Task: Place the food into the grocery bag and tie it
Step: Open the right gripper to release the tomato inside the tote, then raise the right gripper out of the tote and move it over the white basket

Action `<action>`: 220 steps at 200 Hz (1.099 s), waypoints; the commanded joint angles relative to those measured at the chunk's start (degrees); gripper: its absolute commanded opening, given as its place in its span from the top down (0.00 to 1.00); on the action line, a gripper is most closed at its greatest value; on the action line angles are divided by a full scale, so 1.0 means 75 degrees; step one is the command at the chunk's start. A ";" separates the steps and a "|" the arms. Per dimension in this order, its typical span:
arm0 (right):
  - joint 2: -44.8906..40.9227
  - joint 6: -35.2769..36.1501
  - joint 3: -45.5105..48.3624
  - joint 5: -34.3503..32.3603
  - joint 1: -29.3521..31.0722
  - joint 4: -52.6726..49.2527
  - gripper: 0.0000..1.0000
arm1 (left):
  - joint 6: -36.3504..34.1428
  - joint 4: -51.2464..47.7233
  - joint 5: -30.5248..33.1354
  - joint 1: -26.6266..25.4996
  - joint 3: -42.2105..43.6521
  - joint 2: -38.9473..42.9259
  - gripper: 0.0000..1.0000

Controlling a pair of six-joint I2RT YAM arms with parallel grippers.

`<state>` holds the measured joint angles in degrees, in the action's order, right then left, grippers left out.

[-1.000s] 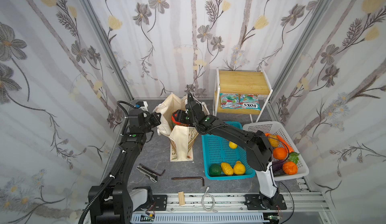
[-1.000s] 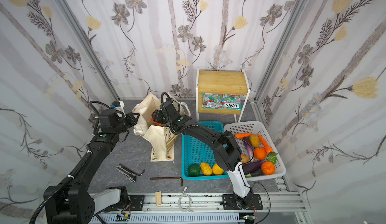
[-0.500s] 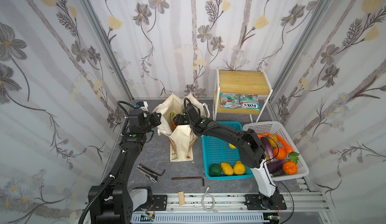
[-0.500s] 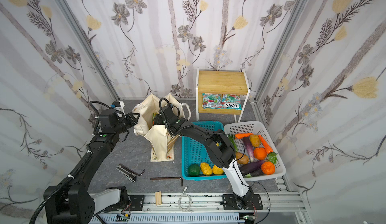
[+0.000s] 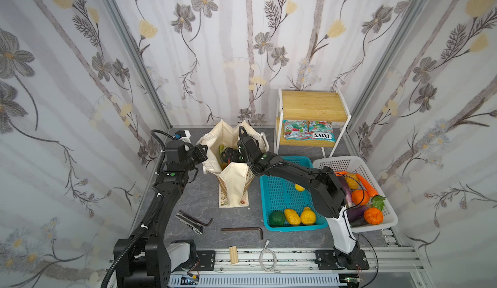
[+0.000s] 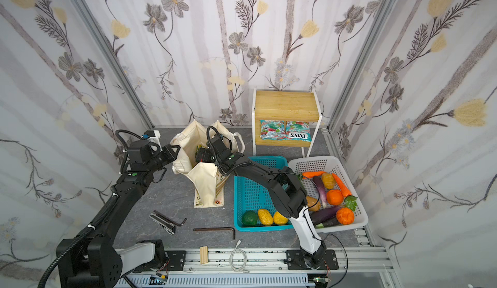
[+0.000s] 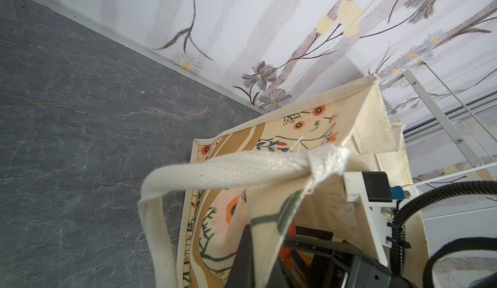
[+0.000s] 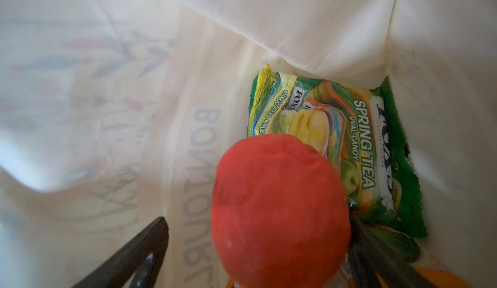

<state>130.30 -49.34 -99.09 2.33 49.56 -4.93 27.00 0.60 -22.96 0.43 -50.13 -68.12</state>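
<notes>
**So the right gripper (image 8: 256, 219) is wide open inside the grocery bag (image 5: 234, 184)**

The grocery bag stands at the back-middle of the grey table (image 5: 199, 200). Its mouth gapes and the front panel flops outward, so the cream lining shows. Seen from the right wrist, a red tomato (image 8: 279, 211) sits over a green Spring Tea candy packet (image 8: 360, 138) down at the bottom. The right gripper's jaws are spread around the tomato. One finger is well clear of it and the other is just beside it, can't tell if that one touches. Either way, no squeeze on anything.

The left gripper (image 5: 202, 151) is clamped on the bag's left rim, fabric pinched tight, with a rope handle (image 7: 228, 171) looping right by it.

Just right of the bag is a teal basket (image 5: 271, 192) with yellow lemons (image 5: 292, 216) and a dark green fruit (image 5: 277, 218) at its near end. Beside that is a white basket (image 5: 336, 163) holding oranges (image 5: 360, 196), carrots (image 5: 367, 184) and eggplants (image 5: 356, 212). Behind the baskets, a small shelf (image 5: 312, 106) holds two more packets (image 5: 309, 133). Hex keys (image 5: 242, 230) lie up front.
</notes>
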 commanded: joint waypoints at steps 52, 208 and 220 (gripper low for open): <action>-0.1348 0.0910 0.0179 -0.0976 0.0135 -0.0062 0.00 | 0.0013 -0.0010 -0.0079 0.0000 -0.0030 0.0012 1.00; -0.5758 0.3721 0.2118 -0.3248 -0.0930 -0.1217 0.00 | -0.0022 -0.0010 0.0004 -0.0005 -0.0008 0.0000 1.00; -0.6068 0.3890 0.2453 -0.3570 -0.1003 -0.1230 0.00 | -0.0015 -0.0010 0.0003 0.0002 -0.0005 0.0000 1.00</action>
<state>88.18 -26.15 -83.92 -17.12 42.68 -14.31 26.98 0.58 -22.68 0.45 -50.13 -68.12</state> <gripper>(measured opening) 0.995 0.051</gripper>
